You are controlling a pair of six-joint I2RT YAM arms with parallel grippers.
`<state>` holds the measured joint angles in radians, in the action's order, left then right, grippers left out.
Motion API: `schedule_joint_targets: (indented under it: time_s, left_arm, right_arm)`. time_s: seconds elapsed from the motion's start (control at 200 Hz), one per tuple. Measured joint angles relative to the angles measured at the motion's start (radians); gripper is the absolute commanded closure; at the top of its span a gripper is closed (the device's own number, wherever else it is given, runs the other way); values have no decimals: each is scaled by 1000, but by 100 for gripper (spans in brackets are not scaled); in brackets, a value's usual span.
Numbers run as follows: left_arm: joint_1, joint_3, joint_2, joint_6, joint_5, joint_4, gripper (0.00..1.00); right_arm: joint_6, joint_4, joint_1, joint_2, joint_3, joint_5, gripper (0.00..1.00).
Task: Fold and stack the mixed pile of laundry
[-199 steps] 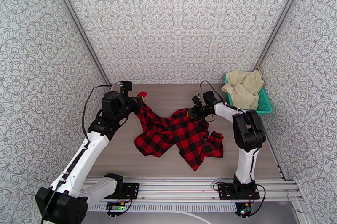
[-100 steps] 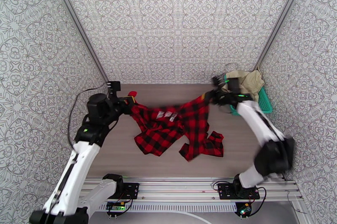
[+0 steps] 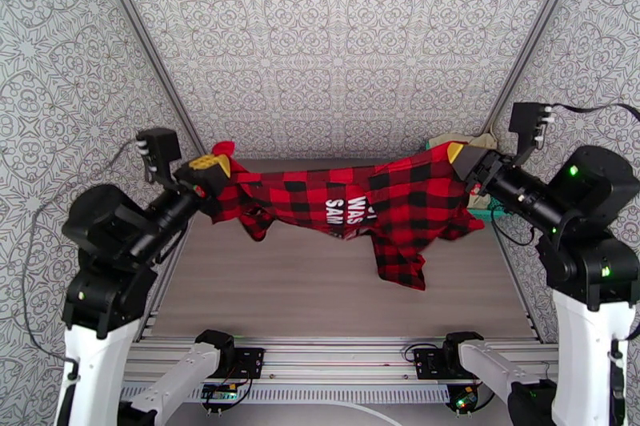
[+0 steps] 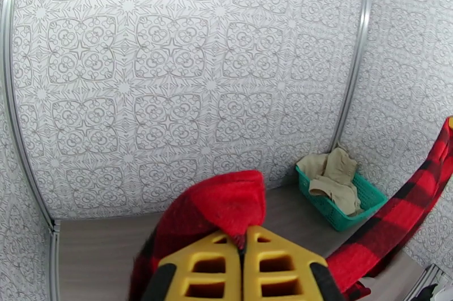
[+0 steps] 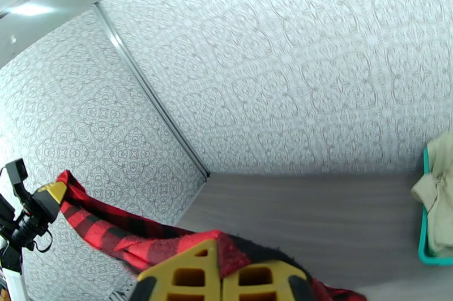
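From above, the left tool (image 3: 210,166) and the right tool (image 3: 458,154) are both raised over the surface (image 3: 320,299), well apart, each clenched on one end of the shirt (image 3: 408,191). The shirt hangs stretched between them in a sagging band, off the surface along most of its length. White lettering shows near the middle, and just right of it a loose part droops lower (whether its tip reaches the surface I cannot tell). Behind the right arm, at the far right corner, a sliver of the basket (image 3: 485,215) shows, with cream cloth (image 3: 483,139) above it.

In the left wrist view the yellow fingers (image 4: 209,265) are pressed together, a red fold of shirt pinched between them and bulging up over their tips. At the right edge another band of the shirt slants upward. The basket sits on the surface against the far wall, with the cloth heaped inside it and draped over its rim.

In the right wrist view this tool's fingers are likewise pressed together on red-and-black fabric. From there the shirt runs left and upward, fairly taut, to the left tool in the distance. The basket's corner and the cloth show at the right edge.
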<state>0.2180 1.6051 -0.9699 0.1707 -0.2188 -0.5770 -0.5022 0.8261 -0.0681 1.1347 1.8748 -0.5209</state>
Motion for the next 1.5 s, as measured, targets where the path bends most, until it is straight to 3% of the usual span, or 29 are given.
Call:
schedule_joint_targets:
  time_s: [0.235, 0.36, 0.445, 0.555, 0.685, 0.93, 1.055, 1.21, 1.375, 1.455, 1.5]
  left_arm:
    - [-132, 159, -388, -18, -42, 20, 100]
    - [-197, 298, -662, 6, -102, 90, 100]
    - [-226, 515, -862, 47, -129, 110, 100]
    - [-247, 728, -999, 95, -145, 194, 100]
    - [-252, 791, -979, 114, -156, 373, 100]
    - [-257, 697, -726, 80, -198, 541, 100]
    - [-257, 362, -490, 85, -232, 612, 100]
    - [-259, -209, -213, 111, -223, 650, 100]
    - [-220, -747, 33, 163, -159, 478, 100]
    - [-187, -906, 154, 198, -103, 380, 100]
    - [-168, -973, 225, 231, -74, 331, 91]
  right_arm:
    - [-42, -24, 0, 392, 228, -1, 100]
    - [-98, -90, 0, 761, 565, -24, 100]
    - [-155, -132, -2, 1027, 898, -39, 100]
    - [-237, -287, -2, 1141, 1018, -58, 100]
    - [-272, -579, 0, 1018, 809, -63, 100]
    - [-198, -679, 30, 725, 711, -95, 100]
    - [-226, -740, 67, 550, 457, -180, 100]
    - [-289, -818, 74, 332, -180, -229, 100]
    - [-313, -666, 75, 204, -816, -241, 100]
    - [-298, -542, 76, 128, -978, -219, 100]
    - [-283, -489, 77, 75, -1034, -200, 100]
